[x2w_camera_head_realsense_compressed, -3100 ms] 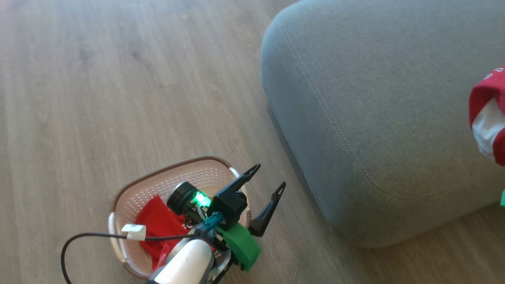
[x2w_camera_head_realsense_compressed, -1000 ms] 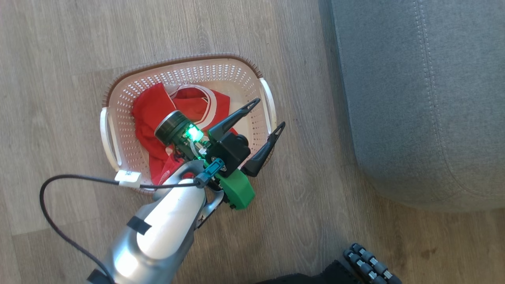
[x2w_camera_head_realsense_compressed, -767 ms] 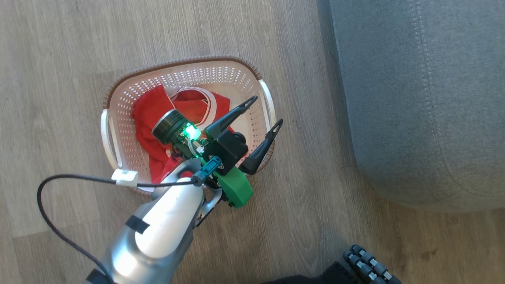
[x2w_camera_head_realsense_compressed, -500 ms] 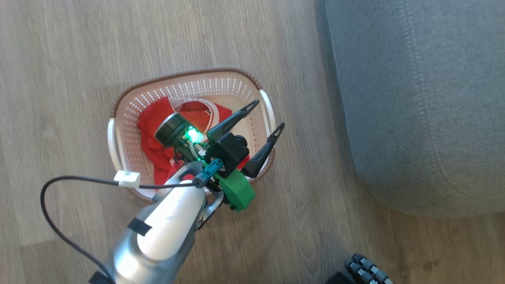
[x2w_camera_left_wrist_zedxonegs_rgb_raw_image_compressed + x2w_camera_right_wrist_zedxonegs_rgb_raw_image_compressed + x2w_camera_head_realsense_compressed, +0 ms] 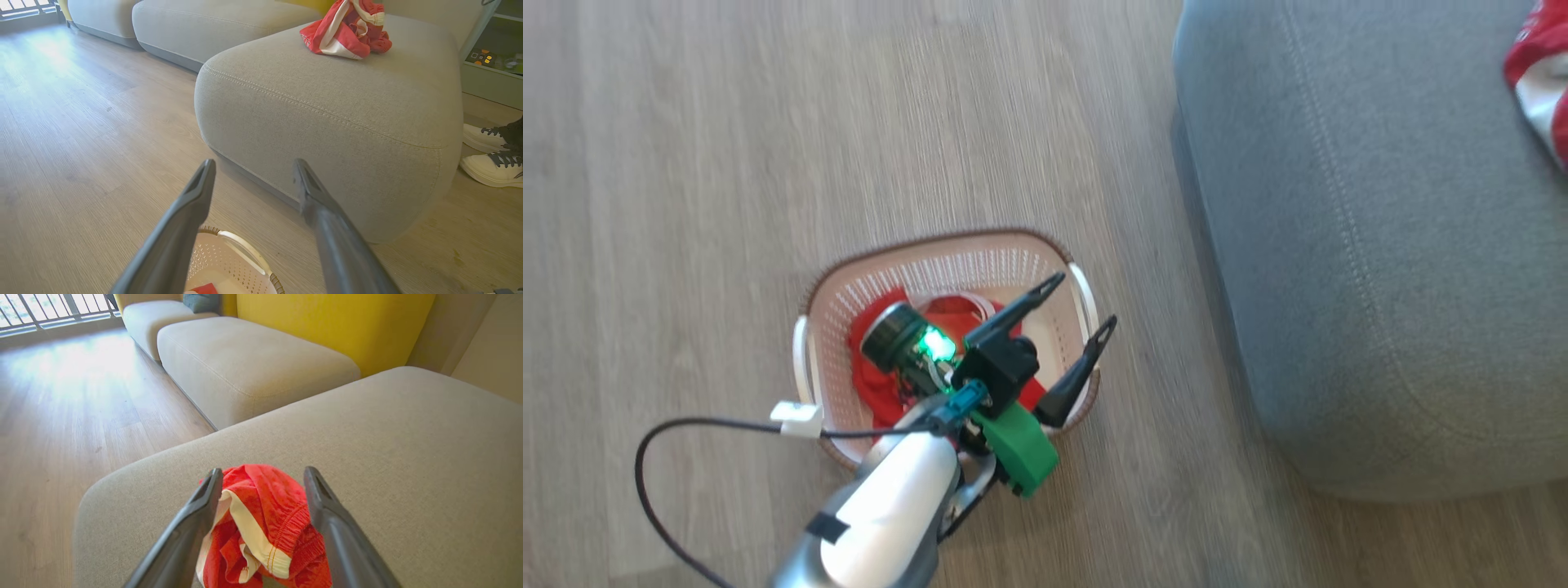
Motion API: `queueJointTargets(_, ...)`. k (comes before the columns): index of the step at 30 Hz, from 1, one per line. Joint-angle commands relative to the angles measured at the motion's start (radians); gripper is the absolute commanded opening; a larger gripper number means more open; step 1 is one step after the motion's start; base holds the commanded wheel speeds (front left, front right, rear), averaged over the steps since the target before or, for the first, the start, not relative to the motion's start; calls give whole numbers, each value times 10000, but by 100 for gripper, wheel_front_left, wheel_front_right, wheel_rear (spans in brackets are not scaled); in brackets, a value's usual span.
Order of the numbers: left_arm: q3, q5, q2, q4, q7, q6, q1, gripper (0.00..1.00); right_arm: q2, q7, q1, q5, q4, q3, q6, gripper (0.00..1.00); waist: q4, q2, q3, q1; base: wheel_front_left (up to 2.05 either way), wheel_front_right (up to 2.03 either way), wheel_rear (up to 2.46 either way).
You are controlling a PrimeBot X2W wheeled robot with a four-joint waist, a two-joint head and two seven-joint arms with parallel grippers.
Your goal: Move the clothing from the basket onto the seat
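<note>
The cream basket (image 5: pixel 931 241) stands on the floor with red clothing (image 5: pixel 874 384) inside it. My left gripper (image 5: pixel 1084 302) hovers open and empty over the basket's right side, near its white handle. In the left wrist view its fingers (image 5: pixel 254 163) point at the grey seat (image 5: pixel 327 106), with the basket (image 5: pixel 229 261) below them. A second piece of clothing (image 5: pixel 347 28), red with white bands, lies crumpled on top of the seat. My right gripper (image 5: pixel 262 473) stands open just above that garment (image 5: pixel 261 522), its fingers wide to either side of it and apart from it.
The seat (image 5: pixel 1380 286) fills the right of the head view, with the garment (image 5: pixel 1539 82) at its far corner. More grey seat sections (image 5: pixel 245 363) and a yellow cushion (image 5: pixel 327 322) lie beyond. A person's white shoes (image 5: pixel 488 157) stand to the seat's right. A black cable (image 5: pixel 654 482) loops from my left arm.
The head camera has shifted, so the basket now sits lower in view and the garment on the seat shows at the top right. My left gripper stays open over the basket.
</note>
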Motion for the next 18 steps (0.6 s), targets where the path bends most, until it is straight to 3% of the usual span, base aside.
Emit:
queueJointTargets(1,260,-88,-49,-329,-49,-5,113,100,-161,-239,286,142,-413,155,-2,100,118,0,-644,0,0,0,0)
queueJointTargets(8,368,-634,-57,-585,-49,133,855,100,49,-824,1044,893,-1741,955,-2,100,354,0,-1735,0,0,0,0)
queueJointTargets(18,1118,-1348,-59,-1091,-49,400,1706,100,294,-949,3514,2569,-6551,2394,-2,100,936,0,-2722,0,0,0,0)
